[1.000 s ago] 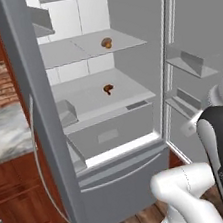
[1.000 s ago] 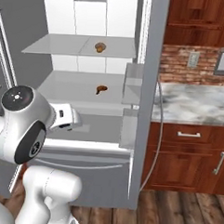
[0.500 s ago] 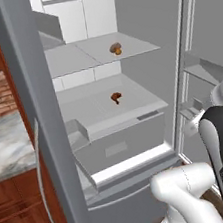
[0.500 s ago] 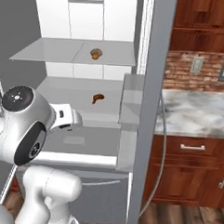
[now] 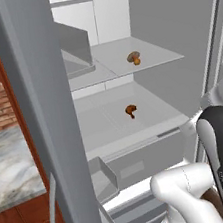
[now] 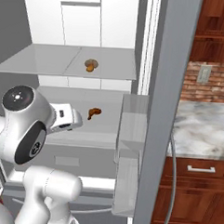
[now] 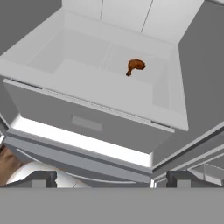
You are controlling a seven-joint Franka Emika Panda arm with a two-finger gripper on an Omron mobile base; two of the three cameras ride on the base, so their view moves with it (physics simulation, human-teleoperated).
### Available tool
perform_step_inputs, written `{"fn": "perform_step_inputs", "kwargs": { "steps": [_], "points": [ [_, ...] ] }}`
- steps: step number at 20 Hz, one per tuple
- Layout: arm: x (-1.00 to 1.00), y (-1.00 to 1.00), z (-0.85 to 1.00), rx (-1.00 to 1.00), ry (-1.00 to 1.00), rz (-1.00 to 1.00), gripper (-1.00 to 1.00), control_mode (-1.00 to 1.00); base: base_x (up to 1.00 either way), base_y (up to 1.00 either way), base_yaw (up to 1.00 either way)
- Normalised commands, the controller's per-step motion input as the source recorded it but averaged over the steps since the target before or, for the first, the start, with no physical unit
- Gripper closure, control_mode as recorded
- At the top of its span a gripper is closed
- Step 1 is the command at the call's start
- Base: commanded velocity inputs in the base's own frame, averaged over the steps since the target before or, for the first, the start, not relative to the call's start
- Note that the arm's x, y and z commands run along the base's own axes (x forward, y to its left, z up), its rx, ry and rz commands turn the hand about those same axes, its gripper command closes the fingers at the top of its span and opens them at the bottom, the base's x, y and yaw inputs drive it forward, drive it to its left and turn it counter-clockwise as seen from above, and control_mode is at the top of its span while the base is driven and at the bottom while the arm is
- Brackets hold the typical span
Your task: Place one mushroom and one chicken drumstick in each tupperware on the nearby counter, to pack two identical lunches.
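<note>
We've rolled closer to the open fridge (image 5: 49, 118) over the last second: it fills far more of both base views now, and the counter (image 6: 203, 128) has slid toward the frame edges. That's camera motion; the food hasn't moved on its shelves.

The mushroom (image 5: 134, 58) sits on the fridge's upper glass shelf (image 5: 151, 59), toward its front right. The chicken drumstick (image 7: 135, 66) lies on the shelf below, roughly under the mushroom and well back from that shelf's front lip.

The gripper (image 7: 109, 179) hangs in front of the fridge, above drawer height, jaws wide apart, holding nothing.

Our read: approach is done, no item picked yet. Drumstick looks like the first target. We can't see the tupperware from here.
</note>
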Motion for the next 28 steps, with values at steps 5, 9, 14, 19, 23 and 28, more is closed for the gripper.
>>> {"fn": "perform_step_inputs", "kwargs": {
  "steps": [5, 9, 14, 19, 23, 28],
  "points": [
    [0.06, 0.02, -0.05, 0.0, 0.0, 0.0, -1.0, -1.0, 0.29, 0.17, 0.0],
    [0.23, 0.0, -0.03, 0.0, -0.03, -0.03, -1.0, -1.0, 0.0, 0.0, 0.0],
    [0.23, 0.13, 0.18, 0.01, -0.13, -0.03, -1.0, -1.0, 0.0, 0.0, 0.0],
    [0.22, 0.37, 0.35, 0.05, -0.08, -0.09, -1.0, -1.0, 0.0, 0.0, 0.0],
    [0.15, 0.04, 0.48, 0.24, 0.0, -0.12, -1.0, -1.0, 0.0, 0.0, 0.0],
    [0.0, 0.0, 0.33, 0.31, 0.0, -0.09, -1.0, -1.0, 0.0, 0.0, 0.0]
  ]
}}
